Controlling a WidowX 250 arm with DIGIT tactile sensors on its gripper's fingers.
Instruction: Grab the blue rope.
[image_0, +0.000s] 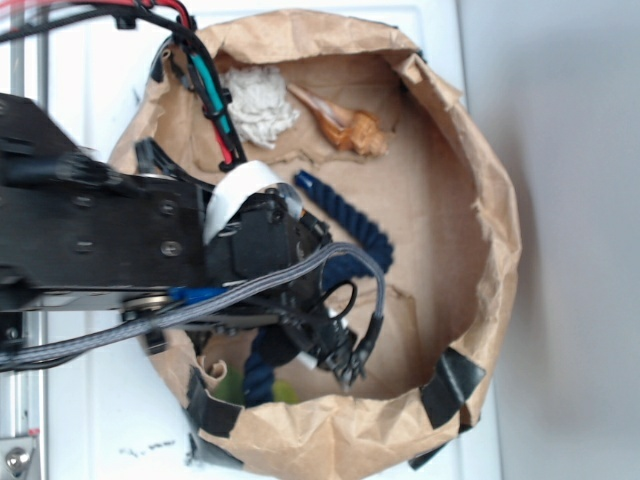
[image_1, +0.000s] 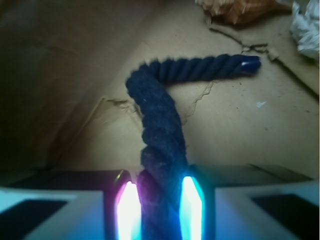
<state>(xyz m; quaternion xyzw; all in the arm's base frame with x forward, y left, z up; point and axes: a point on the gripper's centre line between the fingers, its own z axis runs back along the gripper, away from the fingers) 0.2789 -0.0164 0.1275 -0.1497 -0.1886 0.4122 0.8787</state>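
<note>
Rope (image_1: 162, 145): clamped between jaws at 6 o'clock; slippage possible if lifted, free end dragged on paper.

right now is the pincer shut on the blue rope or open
Shut on it: in the wrist view the pincer has both glowing pads pressed against the blue rope, no gap either side.
</note>
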